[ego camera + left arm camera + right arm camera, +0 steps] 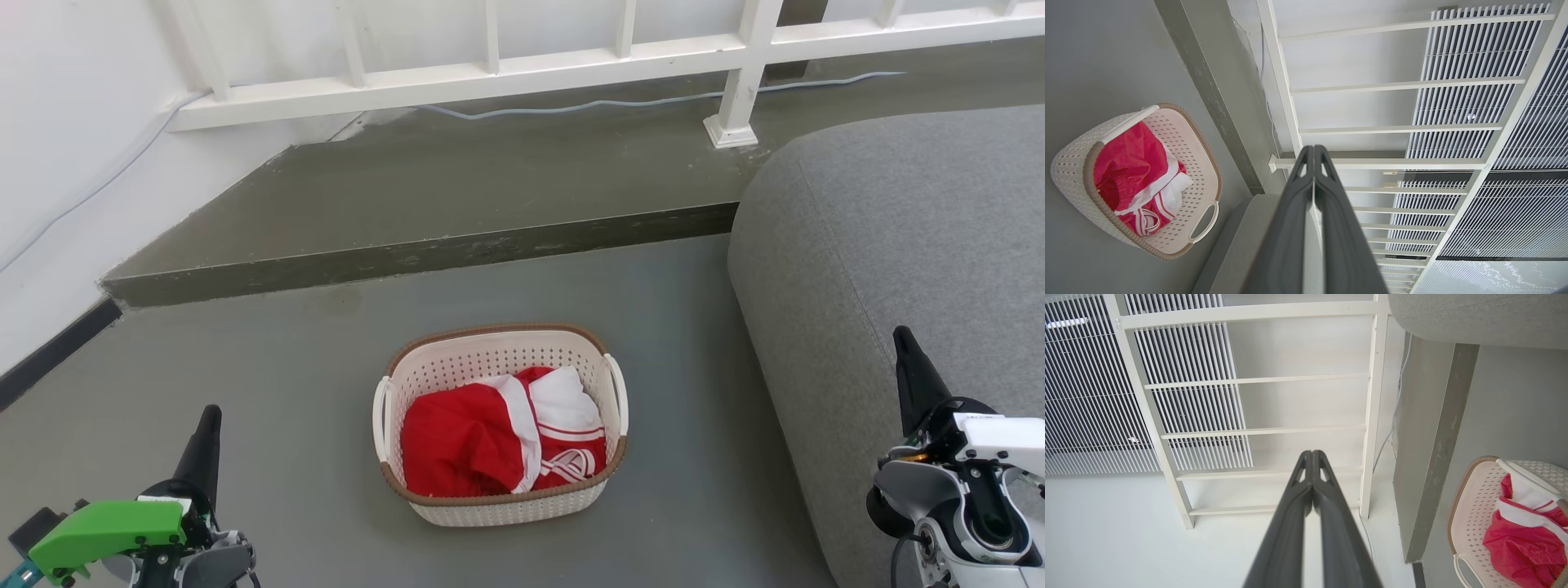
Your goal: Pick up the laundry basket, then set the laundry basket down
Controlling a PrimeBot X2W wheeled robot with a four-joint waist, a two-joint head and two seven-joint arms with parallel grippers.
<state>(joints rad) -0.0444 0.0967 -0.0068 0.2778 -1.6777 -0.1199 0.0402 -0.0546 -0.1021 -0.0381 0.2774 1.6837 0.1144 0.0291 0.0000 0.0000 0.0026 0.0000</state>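
**Task object.** The small cream-white perforated plastic laundry basket with a brown woven-look rim (490,363) stands upright on the grey concrete floor (245,392), at the lower centre of the head view. Neither pincer touches it. A crumpled red-and-white garment (465,445) lies inside and covers most of the bottom. Two white loop handles (380,418) are fixed to the short sides of the basket, one at frame left and one at frame right.

**Left pincer.** The left pincer (208,429) has two long dark fingers on a wrist with a green cover. It sits at the lower left of the head view, to the left of the basket and well apart from it. In the left wrist view the fingers are pressed together along their length, with nothing between them. The basket appears at the left centre of that view.

**Right pincer.** The right pincer (908,363) sits at the lower right of the head view, in front of the rounded grey fabric cushion (898,229) on the right side of the frame. In the right wrist view the fingers meet at the tips, closed and empty. The basket appears at the lower right corner of that view.

**Surroundings.** Behind the basket, a raised grey concrete step (490,180) crosses the frame. A white railing (490,77) runs along the top edge. A pale cable (612,102) lies on the step just below the railing.
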